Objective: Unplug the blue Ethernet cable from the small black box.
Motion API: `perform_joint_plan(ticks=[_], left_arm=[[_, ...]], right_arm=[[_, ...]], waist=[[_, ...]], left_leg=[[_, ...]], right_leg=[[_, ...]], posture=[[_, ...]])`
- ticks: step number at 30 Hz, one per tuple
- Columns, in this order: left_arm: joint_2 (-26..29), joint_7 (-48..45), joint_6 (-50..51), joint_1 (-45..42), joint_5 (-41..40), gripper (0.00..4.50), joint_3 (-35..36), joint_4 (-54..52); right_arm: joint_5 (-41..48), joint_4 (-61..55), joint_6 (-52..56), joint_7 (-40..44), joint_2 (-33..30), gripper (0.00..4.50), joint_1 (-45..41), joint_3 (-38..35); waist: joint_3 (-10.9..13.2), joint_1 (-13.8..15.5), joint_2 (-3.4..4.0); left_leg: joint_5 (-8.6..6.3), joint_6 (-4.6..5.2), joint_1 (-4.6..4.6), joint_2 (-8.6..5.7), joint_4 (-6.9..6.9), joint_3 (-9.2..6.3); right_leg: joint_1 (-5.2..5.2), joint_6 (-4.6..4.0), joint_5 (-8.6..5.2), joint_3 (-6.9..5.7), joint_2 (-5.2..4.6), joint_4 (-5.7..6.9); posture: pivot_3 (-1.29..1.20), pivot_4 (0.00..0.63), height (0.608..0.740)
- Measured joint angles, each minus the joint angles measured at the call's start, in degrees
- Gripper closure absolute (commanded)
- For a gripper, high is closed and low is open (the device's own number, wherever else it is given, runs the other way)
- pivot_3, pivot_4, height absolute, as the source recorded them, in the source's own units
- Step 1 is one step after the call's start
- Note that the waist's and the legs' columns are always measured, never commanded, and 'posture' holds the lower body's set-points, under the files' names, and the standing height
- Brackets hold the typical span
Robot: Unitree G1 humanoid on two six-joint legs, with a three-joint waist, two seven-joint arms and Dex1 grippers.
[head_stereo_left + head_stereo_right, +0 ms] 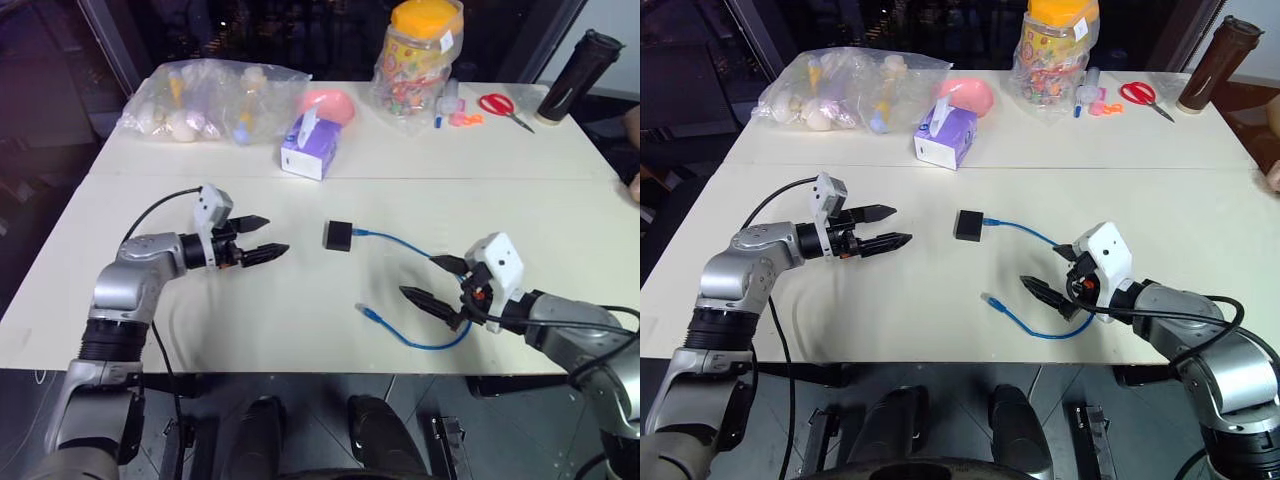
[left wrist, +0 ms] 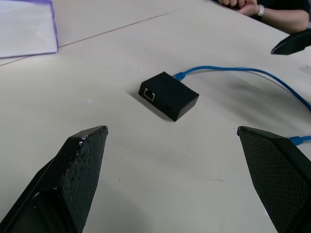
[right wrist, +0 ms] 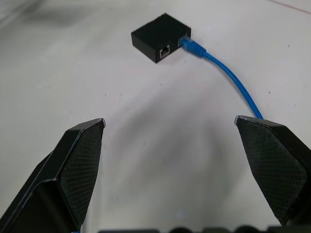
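Observation:
The small black box (image 1: 338, 236) lies flat on the white table (image 1: 300, 330), midway between my two arms. The blue Ethernet cable (image 1: 400, 243) is plugged into the box's side that faces my right arm. From there it curves under my right gripper (image 1: 418, 275) and loops back to a loose plug (image 1: 370, 313). That gripper is open above the cable's bend and holds nothing. My left gripper (image 1: 277, 234) is open and empty, a short way left of the box and pointing at it. The left wrist view shows the box (image 2: 168, 95) ahead of the fingers, with an empty port facing them.
At the table's far side stand a purple tissue box (image 1: 310, 148), a clear bag of bottles (image 1: 210, 100), a pink bowl (image 1: 333, 103), a candy jar (image 1: 420, 65), red scissors (image 1: 503, 107) and a dark bottle (image 1: 580, 75). A person's hand (image 1: 633, 186) rests at the right edge.

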Motion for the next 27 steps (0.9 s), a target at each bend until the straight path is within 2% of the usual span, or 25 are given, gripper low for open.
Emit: perform_joint_plan(ticks=[17,23,27], left_arm=[[-0.77,1.22,-0.96,-0.84,0.16,0.05,-0.10,0.60],[-1.06,0.71,-2.47,-2.76,1.25,0.05,-0.68,3.39],[-0.13,-1.98,-5.00,-5.08,3.12,0.05,-2.58,7.05]], right_arm=[[-2.06,2.62,-1.95,-0.93,0.52,0.00,-1.17,2.56],[-5.29,7.77,-5.45,0.23,0.57,0.00,-6.81,6.26],[-9.83,17.66,-10.40,2.20,2.46,0.00,-14.44,11.85]], waist=[[0.00,0.04,0.00],[0.00,-0.19,0.00],[0.00,-0.22,0.00]], left_leg=[[0.00,0.00,0.00,0.00,0.00,0.01],[0.00,0.00,0.01,0.00,0.00,0.01],[0.00,0.00,0.02,0.00,0.00,0.02]], right_leg=[[0.00,0.00,0.00,0.00,0.00,0.00],[-0.01,0.00,0.01,0.00,0.01,0.01],[-0.01,0.00,0.02,0.00,0.02,0.02]], posture=[[0.00,0.150,0.739],[0.00,0.150,0.739],[0.00,0.150,0.739]])
